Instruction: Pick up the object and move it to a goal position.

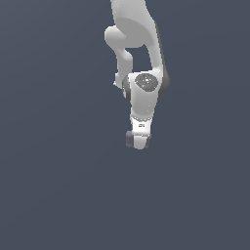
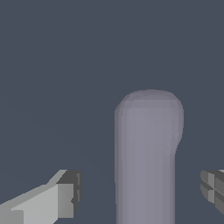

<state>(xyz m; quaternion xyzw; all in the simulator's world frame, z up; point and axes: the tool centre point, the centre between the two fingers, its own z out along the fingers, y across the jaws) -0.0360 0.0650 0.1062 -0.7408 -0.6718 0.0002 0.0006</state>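
The scene has very little in it. In both views the ground is one flat dark grey-blue surface (image 1: 53, 195), and no edge or corner of a tabletop shows in either picture, so I cannot place things against them. Only the white arm (image 1: 139, 53), its gripper (image 1: 139, 140) and the object (image 2: 146, 157) can be seen on or over this surface. Nothing stands near the object, and nothing lies between it and the fingers.

In the exterior view the arm comes in from the top edge of the picture and hangs down, with the gripper at its low end, near the middle of the picture. A small dull purple part of the object (image 1: 130, 139) shows just at the gripper's side toward the exterior view's left. Another small part shows at the right, and only the middle is hidden by the white hand.

In the wrist view the object is a greyish-purple block with rounded corners. Its long axis runs away from the camera, and its far rounded end points out ahead of the gripper. The near end is cut by the picture's border. One finger (image 2: 65, 194) is on one side of it and the other finger (image 2: 213, 188) on the other side. The fingers are spread apart, with bare surface visible between each pad and the object, so they grasp nothing.
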